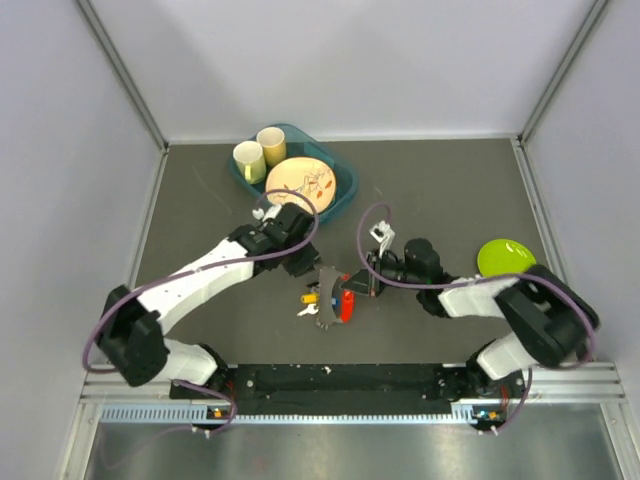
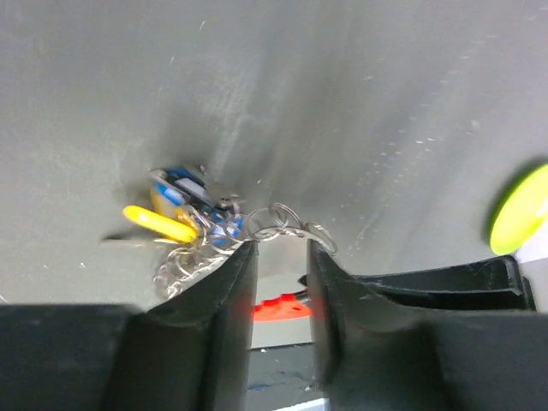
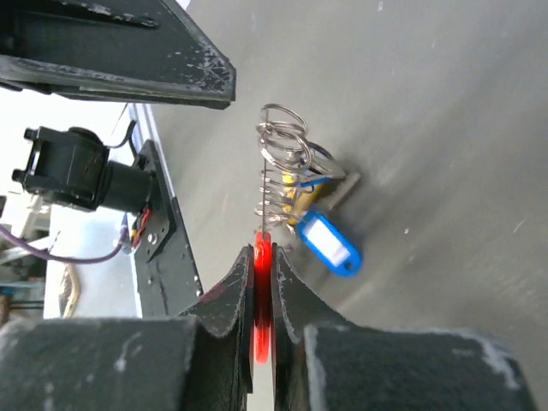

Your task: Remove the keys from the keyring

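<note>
The keyring's red clip [image 1: 346, 306] is held up above the dark table, and my right gripper [image 1: 358, 287] is shut on it. In the right wrist view the clip [image 3: 262, 295] sits squeezed between the jaws, with the thin metal rings [image 3: 283, 144] and a blue tag [image 3: 330, 242] hanging beyond it. The keys [image 1: 310, 298], yellow [image 2: 158, 223] and blue [image 2: 182, 193], hang bunched above the table. My left gripper [image 1: 314, 264] is open, its tips [image 2: 281, 244] right at the ring links [image 2: 278, 221], which span the gap. The red clip [image 2: 278, 306] shows through that gap.
A teal tray [image 1: 343, 190] at the back holds two yellow cups [image 1: 249, 160] and a patterned plate [image 1: 298, 182]. A lime-green plate [image 1: 505, 257] lies at the right, beside my right arm. White walls enclose the table on three sides.
</note>
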You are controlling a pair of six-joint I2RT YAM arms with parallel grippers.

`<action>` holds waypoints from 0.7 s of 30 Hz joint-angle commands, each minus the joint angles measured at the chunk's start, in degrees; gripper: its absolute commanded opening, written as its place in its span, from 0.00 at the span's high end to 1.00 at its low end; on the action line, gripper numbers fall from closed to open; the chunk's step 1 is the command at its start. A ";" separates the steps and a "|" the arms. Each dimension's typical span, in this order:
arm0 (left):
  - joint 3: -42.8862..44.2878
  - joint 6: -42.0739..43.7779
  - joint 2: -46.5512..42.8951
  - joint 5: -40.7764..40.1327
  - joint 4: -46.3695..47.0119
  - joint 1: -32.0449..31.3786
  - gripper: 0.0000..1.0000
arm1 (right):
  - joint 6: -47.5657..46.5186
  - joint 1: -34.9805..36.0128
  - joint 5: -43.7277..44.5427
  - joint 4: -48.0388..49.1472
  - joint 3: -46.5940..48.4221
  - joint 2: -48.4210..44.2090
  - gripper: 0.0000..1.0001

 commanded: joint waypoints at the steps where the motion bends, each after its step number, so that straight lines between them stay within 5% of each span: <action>1: 0.03 13.82 -9.87 -4.29 4.40 1.74 0.49 | -21.28 0.49 5.56 -36.61 13.17 -13.82 1.00; 4: -1.11 24.55 -16.63 -7.55 9.20 2.10 0.35 | -30.43 0.49 9.51 -59.02 24.27 -18.58 1.00; 10: 3.10 48.30 -21.57 0.17 11.61 2.71 0.36 | -42.13 2.68 16.18 -92.67 49.31 -14.73 1.00; 15: 0.65 65.06 -26.92 16.92 13.10 2.80 0.35 | -46.99 6.99 16.30 -104.59 63.11 -13.66 1.00; 21: -0.94 73.70 -32.47 28.28 13.19 2.71 0.34 | -54.81 12.87 18.06 -123.66 74.54 -6.55 1.00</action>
